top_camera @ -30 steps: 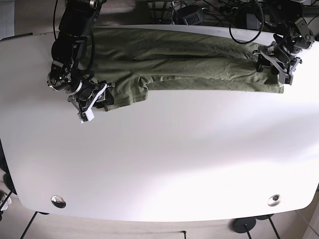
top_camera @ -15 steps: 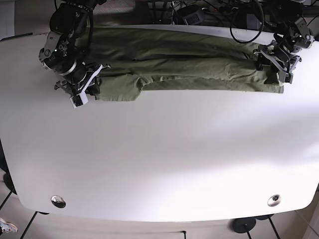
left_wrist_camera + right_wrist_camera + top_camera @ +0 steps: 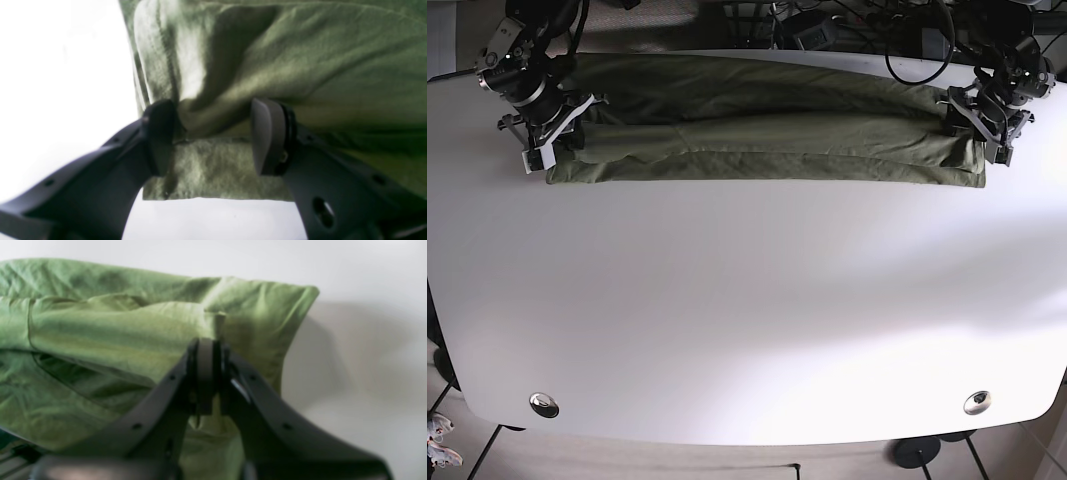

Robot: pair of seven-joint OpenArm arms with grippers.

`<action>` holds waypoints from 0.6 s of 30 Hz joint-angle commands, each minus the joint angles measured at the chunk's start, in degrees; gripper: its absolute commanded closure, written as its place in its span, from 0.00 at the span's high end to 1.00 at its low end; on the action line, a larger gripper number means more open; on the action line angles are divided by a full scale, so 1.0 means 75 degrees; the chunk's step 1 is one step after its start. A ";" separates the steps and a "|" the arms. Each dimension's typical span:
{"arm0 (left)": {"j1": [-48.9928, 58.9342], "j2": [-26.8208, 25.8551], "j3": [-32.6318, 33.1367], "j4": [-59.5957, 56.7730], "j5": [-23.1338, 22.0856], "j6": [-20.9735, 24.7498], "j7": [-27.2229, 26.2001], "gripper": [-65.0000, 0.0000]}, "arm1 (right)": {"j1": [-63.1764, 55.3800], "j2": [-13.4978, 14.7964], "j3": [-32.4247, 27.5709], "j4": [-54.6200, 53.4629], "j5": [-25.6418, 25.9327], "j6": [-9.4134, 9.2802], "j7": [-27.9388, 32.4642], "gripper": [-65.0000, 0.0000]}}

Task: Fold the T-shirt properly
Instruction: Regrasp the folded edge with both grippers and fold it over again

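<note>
T-shirt (image 3: 767, 140) lies as long green band across far edge of white table (image 3: 757, 320). My right gripper (image 3: 206, 373) pinched tight on fabric at one end. My left gripper (image 3: 213, 136) apart, pads straddling raised fold at other end.

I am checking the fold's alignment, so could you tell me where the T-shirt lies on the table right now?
In the base view, the T-shirt lies as a long band along the table's far edge, between the right gripper at its left end and the left gripper at its right end.
</note>
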 commanded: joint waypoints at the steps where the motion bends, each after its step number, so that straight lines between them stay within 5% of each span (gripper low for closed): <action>1: -0.0023 -0.0098 -0.0028 0.0103 -0.0082 -0.0007 -0.0090 0.53 | 0.0034 0.0157 0.0246 0.0064 0.0072 -0.0016 0.0140 0.04; 7: -0.0023 -0.0121 -0.0063 0.0162 -0.0106 -0.0019 -0.0090 0.53 | -0.0106 0.0122 0.0996 0.0334 0.0131 -0.0016 0.0152 0.53; 9: -0.0035 -0.0121 -0.0063 0.0185 -0.0117 -0.0031 -0.0090 0.53 | -0.0118 0.0169 0.1160 0.0358 0.0646 -0.0016 0.0152 0.65; 14: -0.0011 0.0054 -0.0075 0.1193 -0.0117 -0.0037 -0.0067 0.53 | -0.0423 0.0626 0.0610 0.0299 0.2276 -0.0016 0.0128 0.68; 18: -0.0023 0.0664 -0.0004 0.1732 -0.0082 -0.0037 -0.0067 0.53 | -0.0599 0.0661 -0.0387 0.0053 0.1959 -0.0016 0.0164 0.63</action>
